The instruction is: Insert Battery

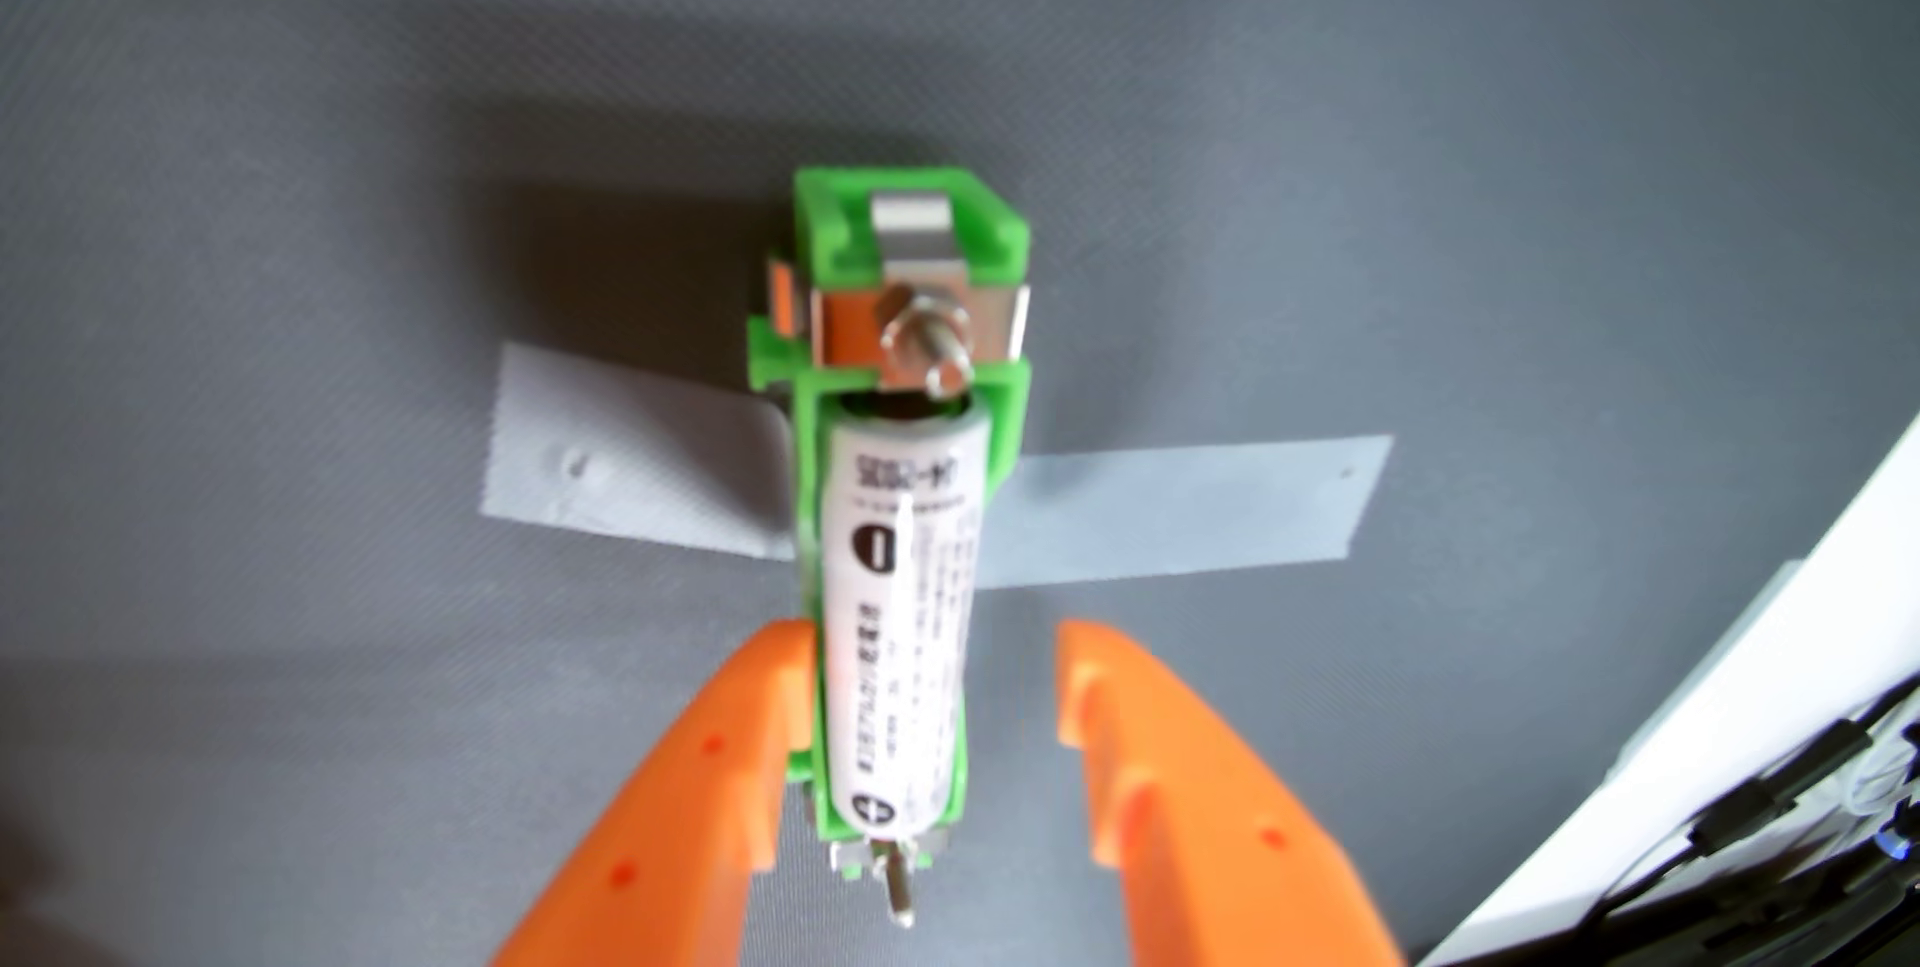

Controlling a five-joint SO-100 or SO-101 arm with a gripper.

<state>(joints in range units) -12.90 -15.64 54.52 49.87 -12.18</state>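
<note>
One battery [902,635] inside green holder [904,230]

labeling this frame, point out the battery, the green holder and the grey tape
white battery [902,635], wrist view, middle of its label
green battery holder [831,240], wrist view, far-end wall
grey tape strip [1184,510], wrist view, right-hand stretch

A dark grey woven fabric mat [312,147] fills most of the wrist view. A strip of pale grey tape [1195,510] is stuck flat across it, running left to right with its left part [613,469] slightly wrinkled. At the lower right corner lies a white flat surface [1766,635], with black cables [1766,822] beyond its edge.
</note>
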